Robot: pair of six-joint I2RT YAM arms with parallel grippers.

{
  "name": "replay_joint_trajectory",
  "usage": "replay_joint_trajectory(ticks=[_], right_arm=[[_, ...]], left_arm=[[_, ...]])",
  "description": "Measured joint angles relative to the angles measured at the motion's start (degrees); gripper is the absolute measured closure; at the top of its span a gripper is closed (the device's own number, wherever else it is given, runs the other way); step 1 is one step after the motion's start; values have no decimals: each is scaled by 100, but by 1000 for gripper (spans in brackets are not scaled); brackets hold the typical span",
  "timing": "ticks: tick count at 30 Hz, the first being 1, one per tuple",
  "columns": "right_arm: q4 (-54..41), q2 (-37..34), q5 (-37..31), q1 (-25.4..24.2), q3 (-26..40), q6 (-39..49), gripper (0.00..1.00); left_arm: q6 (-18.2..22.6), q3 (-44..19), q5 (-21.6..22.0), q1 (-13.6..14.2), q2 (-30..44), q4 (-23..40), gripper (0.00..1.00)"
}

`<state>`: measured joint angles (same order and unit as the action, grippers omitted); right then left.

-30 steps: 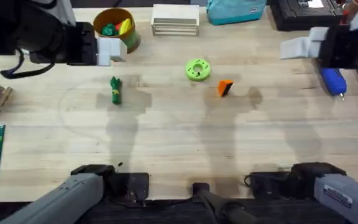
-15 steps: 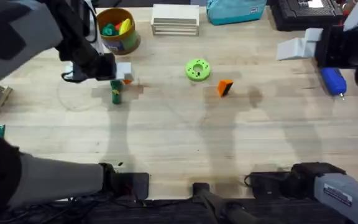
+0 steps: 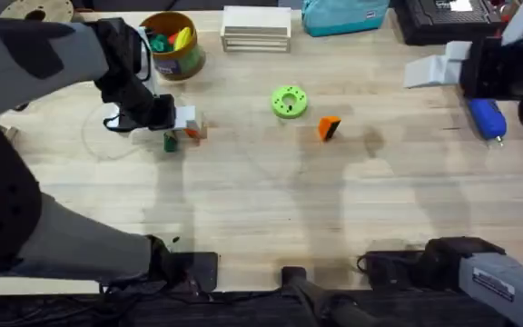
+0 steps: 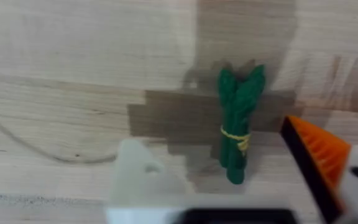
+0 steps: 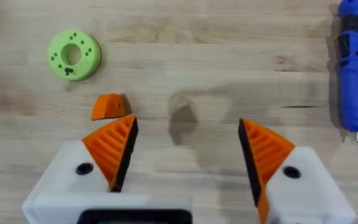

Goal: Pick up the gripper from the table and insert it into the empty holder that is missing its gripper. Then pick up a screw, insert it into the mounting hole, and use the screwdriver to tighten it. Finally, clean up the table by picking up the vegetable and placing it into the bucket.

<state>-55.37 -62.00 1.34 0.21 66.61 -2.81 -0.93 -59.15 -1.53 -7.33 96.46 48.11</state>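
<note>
**Lining up over the vegetable before closing**

Hovering low over the toy vegetable (image 4: 237, 125), the left hand (image 4: 241, 180) is spread, with one white finger bare of its pad and the other carrying an orange ribbed pad (image 4: 319, 149). In the left wrist view the dark-green bundle lies flat on the counter (image 3: 261, 209) between the two fingers, nearer the padded one, its yellow band about midway along.

To do this step well, the hand should come straight down so that the fingers pass either side of the bundle at the band, where it looks narrowest and firmest. The bare finger is the holder (image 4: 143, 177) missing its pad, so grip on that side is likely slippery; closing slowly and centring the bundle first would help keep it from rolling out. The bundle should lie crosswise to the closing direction, not along it.

The bucket (image 3: 172, 44) stands near, farther back on the counter, with other toy pieces already in it, so the carry is short once the bundle is lifted clear.

The right hand (image 5: 185, 158) waits with fingers wide apart above the counter. The loose orange gripper (image 3: 329, 128) lies beside the lime-green disc (image 3: 289, 102), and the blue screwdriver (image 3: 486, 119) rests at the right edge, both untouched by either hand.
</note>
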Motion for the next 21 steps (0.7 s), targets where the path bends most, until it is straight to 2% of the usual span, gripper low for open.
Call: replay_joint_trajectory(ticks=[1, 6, 7, 8, 11, 12, 18, 19, 21], right_arm=[[-2, 0, 0, 0, 0, 0, 63], [-2, 0, 0, 0, 0, 0, 64], [-2, 0, 0, 0, 0, 0, 63], [-1, 0, 0, 0, 0, 0, 63], [-2, 0, 0, 0, 0, 0, 63], [-2, 0, 0, 0, 0, 0, 63], [-2, 0, 0, 0, 0, 0, 63], [-2, 0, 0, 0, 0, 0, 64], [-2, 0, 0, 0, 0, 0, 64]], left_arm=[[-17, 15, -23, -38, -12, -1, 59], [2, 35, -137, -206, -26, -13, 834], [27, 35, -154, -213, -32, -13, 954], [27, 35, -156, -215, -35, -14, 987], [31, 37, -154, -219, -37, -15, 997], [31, 37, -157, -221, -37, -15, 997], [45, 56, -39, -295, -37, 9, 82], [46, 59, -45, -296, -37, 14, 37], [44, 61, -70, -294, -41, 32, 16]])
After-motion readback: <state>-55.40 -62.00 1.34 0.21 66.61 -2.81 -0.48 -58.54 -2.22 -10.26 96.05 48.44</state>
